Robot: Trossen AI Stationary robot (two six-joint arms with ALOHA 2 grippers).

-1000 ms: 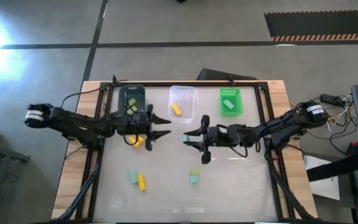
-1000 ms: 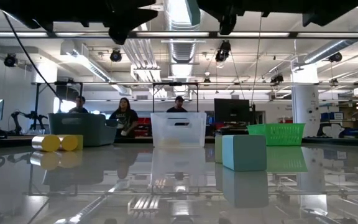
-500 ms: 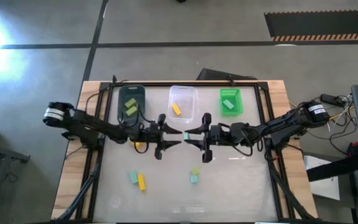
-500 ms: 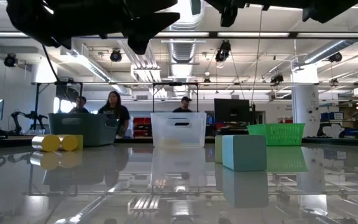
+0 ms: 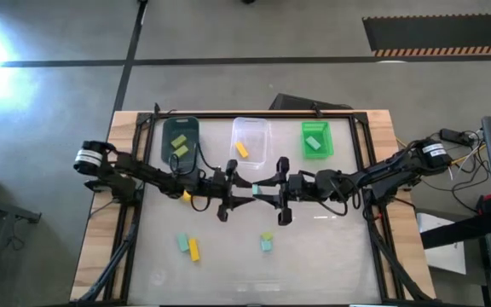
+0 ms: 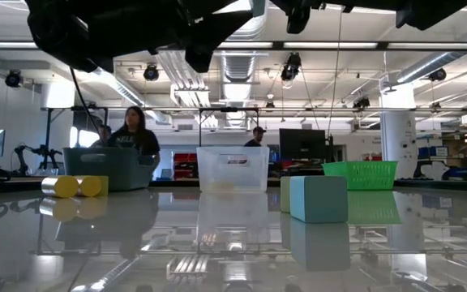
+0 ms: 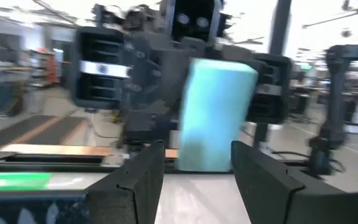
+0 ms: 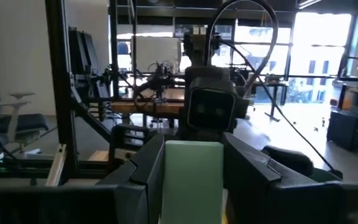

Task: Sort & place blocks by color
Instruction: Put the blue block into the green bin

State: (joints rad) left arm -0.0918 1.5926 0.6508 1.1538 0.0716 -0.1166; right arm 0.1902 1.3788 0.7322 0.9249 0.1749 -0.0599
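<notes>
I'm watching the right gripper (image 5: 265,191) clamping a pale teal-mint block (image 5: 255,188) above the table's middle, while the left gripper (image 5: 239,189) is standing with fingers apart just beside it. Far off, the dark teal bin (image 5: 180,126) is holding yellow-green blocks, the clear bin (image 5: 251,128) a yellow one, the green bin (image 5: 318,151) a mint one.

Three bins are sitting along my bench's (image 5: 331,256) twelve o'clock edge: dark teal (image 5: 180,139), clear (image 5: 251,136), green (image 5: 316,139).
</notes>
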